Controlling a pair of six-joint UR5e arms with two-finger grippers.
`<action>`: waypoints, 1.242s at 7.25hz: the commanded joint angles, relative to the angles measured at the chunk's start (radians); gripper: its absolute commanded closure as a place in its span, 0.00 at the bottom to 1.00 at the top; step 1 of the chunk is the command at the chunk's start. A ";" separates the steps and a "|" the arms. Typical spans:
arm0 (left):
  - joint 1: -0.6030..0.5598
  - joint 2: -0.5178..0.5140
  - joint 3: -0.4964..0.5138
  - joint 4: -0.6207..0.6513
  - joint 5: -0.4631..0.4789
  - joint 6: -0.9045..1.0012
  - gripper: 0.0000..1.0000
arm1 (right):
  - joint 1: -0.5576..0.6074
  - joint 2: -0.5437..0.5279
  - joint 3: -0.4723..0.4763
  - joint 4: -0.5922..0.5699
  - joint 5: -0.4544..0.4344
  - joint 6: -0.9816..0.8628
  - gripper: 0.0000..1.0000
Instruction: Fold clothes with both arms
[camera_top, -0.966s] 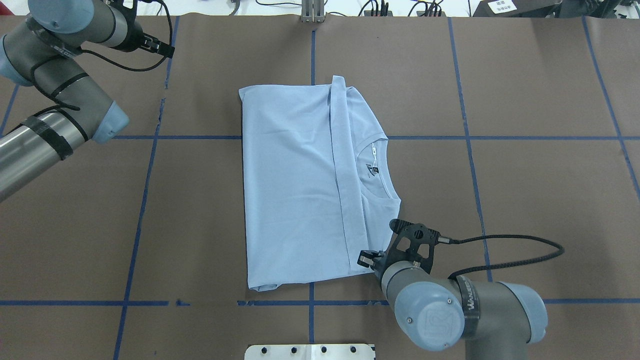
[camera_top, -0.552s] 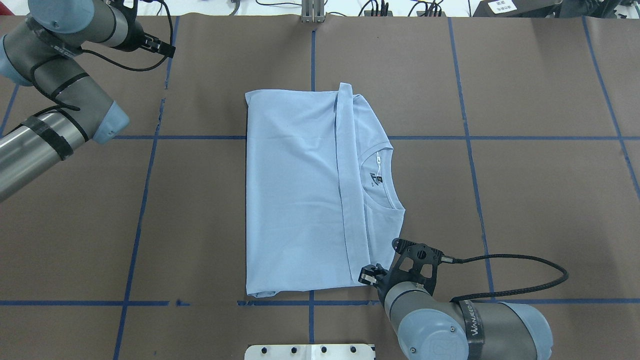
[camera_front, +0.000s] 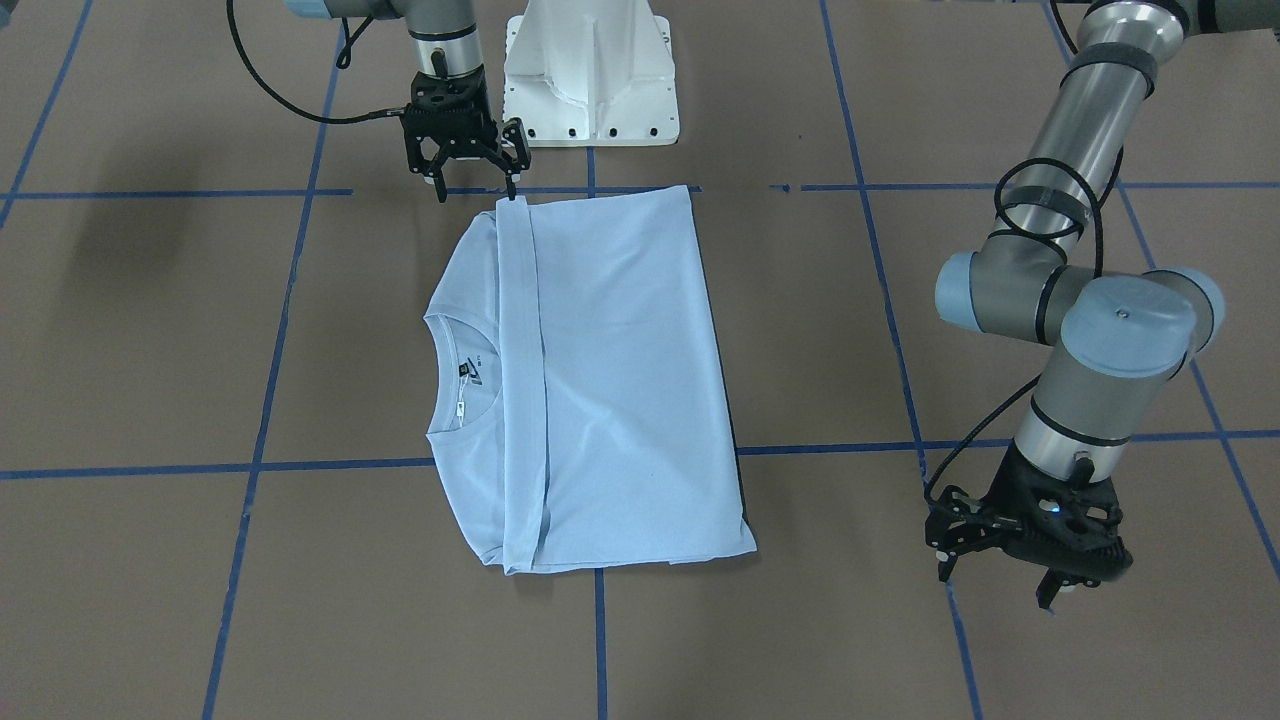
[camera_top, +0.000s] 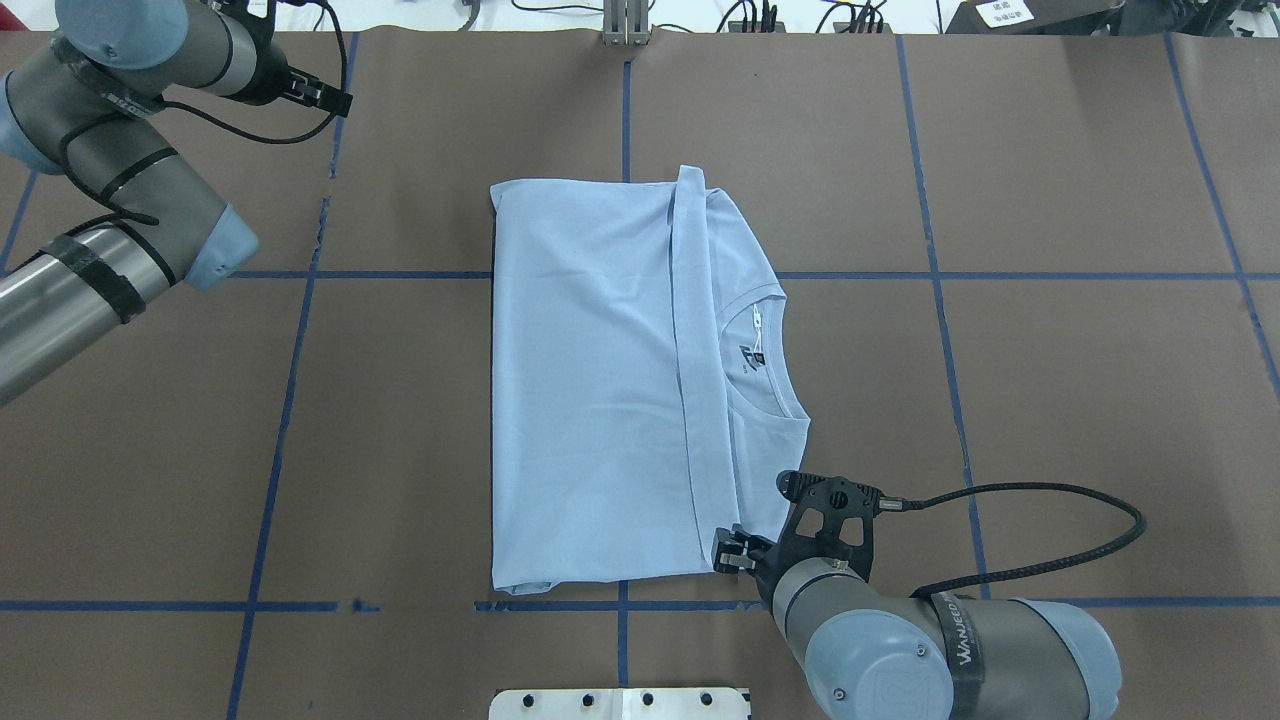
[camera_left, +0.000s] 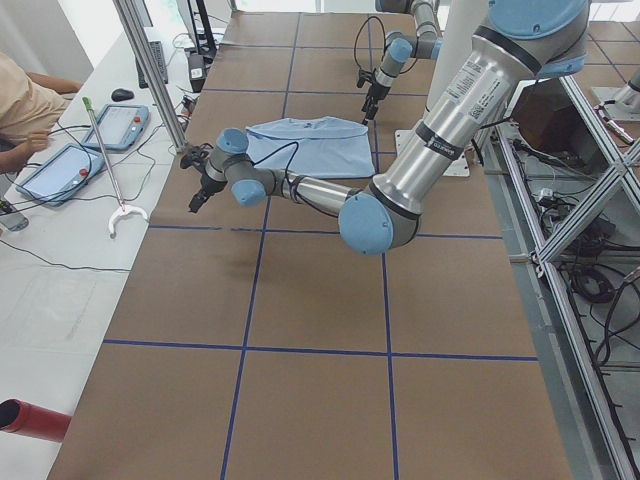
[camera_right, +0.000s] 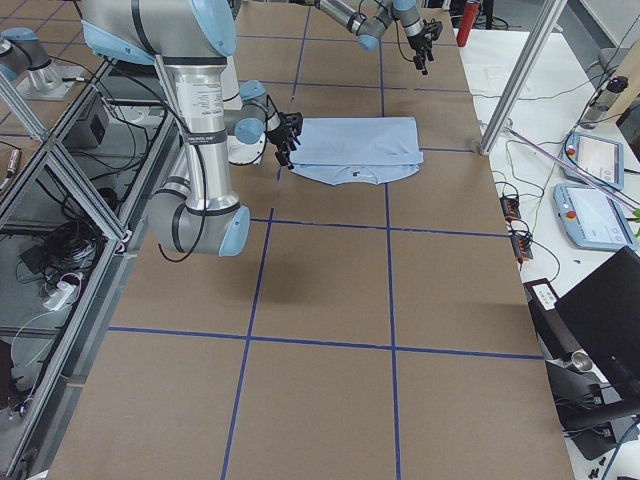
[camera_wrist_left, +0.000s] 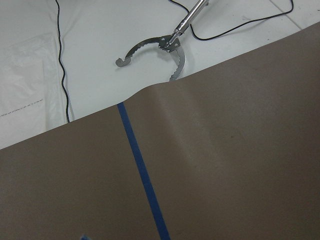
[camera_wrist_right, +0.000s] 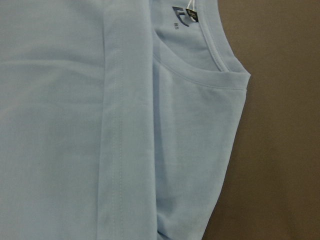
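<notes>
The light blue T-shirt (camera_top: 590, 400) lies folded into a tall rectangle at the table's middle, its round neck and inner label (camera_top: 752, 355) showing on its right side. My right gripper (camera_front: 475, 190) stands open at the shirt's corner nearest the robot, one fingertip (camera_front: 512, 192) just above the hem, with nothing held. The right wrist view looks straight down on the shirt (camera_wrist_right: 75, 125), its fold and its collar. Far from the cloth, my left gripper (camera_front: 995, 588) hangs open over bare brown paper near the table's far left edge.
The white pedestal base (camera_front: 590, 70) stands just behind the right gripper. Blue tape lines (camera_top: 300, 300) cross the brown paper. Past the far table edge lie a metal grabber tool (camera_wrist_left: 160, 47) and tablets (camera_left: 60, 170); a person's arm (camera_left: 20, 100) shows there.
The shirt slid a little towards the robot and to the right along with my right gripper, then lay still. The left arm has barely moved.
</notes>
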 joint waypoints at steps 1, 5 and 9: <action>0.000 0.001 -0.003 -0.001 0.000 -0.021 0.00 | -0.020 0.009 -0.013 0.002 -0.006 -0.203 0.24; 0.005 0.027 -0.039 0.000 0.000 -0.027 0.00 | -0.036 0.067 -0.072 0.005 -0.035 -0.353 0.37; 0.006 0.030 -0.037 0.002 -0.002 -0.027 0.00 | -0.031 0.079 -0.083 0.011 -0.055 -0.449 0.61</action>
